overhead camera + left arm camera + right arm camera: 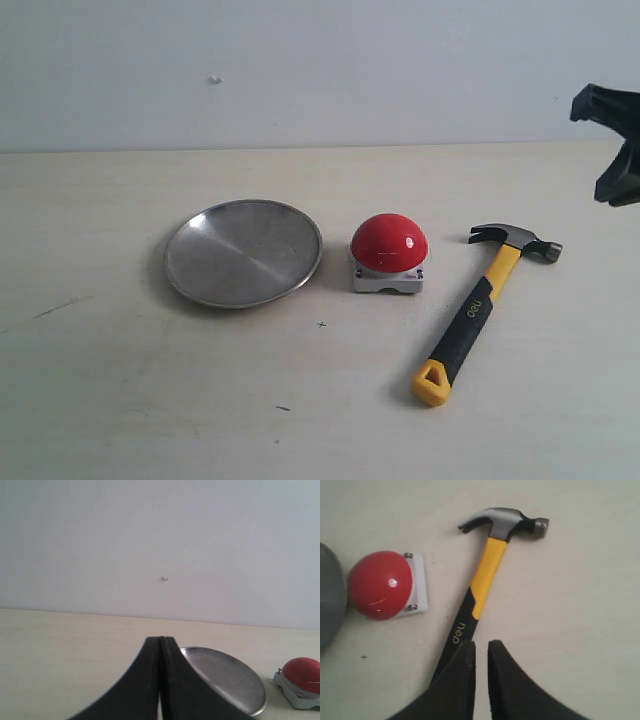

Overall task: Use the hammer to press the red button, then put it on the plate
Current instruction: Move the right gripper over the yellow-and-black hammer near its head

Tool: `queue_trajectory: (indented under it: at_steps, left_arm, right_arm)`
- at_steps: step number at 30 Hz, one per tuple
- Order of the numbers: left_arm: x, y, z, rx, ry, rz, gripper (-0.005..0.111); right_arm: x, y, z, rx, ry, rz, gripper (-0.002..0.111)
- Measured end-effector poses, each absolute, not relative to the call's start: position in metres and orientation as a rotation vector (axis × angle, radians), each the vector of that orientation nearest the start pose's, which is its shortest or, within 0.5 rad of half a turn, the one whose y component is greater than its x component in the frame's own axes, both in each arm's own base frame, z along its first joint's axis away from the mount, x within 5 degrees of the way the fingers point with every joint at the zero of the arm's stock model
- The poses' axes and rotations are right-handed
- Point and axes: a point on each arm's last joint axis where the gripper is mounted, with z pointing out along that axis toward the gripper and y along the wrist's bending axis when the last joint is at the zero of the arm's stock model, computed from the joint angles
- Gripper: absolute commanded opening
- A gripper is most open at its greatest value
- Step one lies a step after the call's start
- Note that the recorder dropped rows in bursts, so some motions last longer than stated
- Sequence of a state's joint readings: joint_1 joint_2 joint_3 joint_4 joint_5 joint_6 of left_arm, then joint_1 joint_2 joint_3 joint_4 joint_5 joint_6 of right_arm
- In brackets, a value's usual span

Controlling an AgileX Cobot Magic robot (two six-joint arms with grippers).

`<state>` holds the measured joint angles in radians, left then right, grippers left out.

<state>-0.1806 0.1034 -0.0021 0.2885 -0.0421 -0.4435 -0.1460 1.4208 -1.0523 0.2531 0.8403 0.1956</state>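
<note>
Above table (120, 400), right pincer (481, 650) barely ajar

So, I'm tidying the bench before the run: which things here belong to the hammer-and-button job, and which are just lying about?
Part of the job: hammer; red button; plate.

Just there: white speck on the wall; small dark marks on the table.
</note>
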Motion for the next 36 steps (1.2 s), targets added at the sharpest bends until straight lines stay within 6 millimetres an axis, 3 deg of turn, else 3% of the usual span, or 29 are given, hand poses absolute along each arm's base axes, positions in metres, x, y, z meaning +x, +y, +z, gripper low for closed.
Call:
queue_trajectory:
  at_steps: [5, 10, 16, 36]
  left_arm:
    - [0.064, -0.013, 0.211, 0.029, 1.551, -0.275, 0.0]
    - [0.064, -0.013, 0.211, 0.029, 1.551, -0.275, 0.0]
    - [0.064, -0.013, 0.211, 0.029, 1.551, -0.275, 0.0]
    - [0.064, -0.013, 0.211, 0.029, 1.551, -0.275, 0.0]
  right_arm:
    - [0.309, -0.029, 0.252, 0.692, 2.723, 0.308, 0.021]
    - [0.321, -0.025, 0.235, 0.786, 2.743, 0.411, 0.021]
    - [0.327, -0.021, 0.231, 0.855, 2.707, 0.503, 0.021]
    - [0.327, -0.021, 0.232, 0.861, 2.698, 0.511, 0.021]
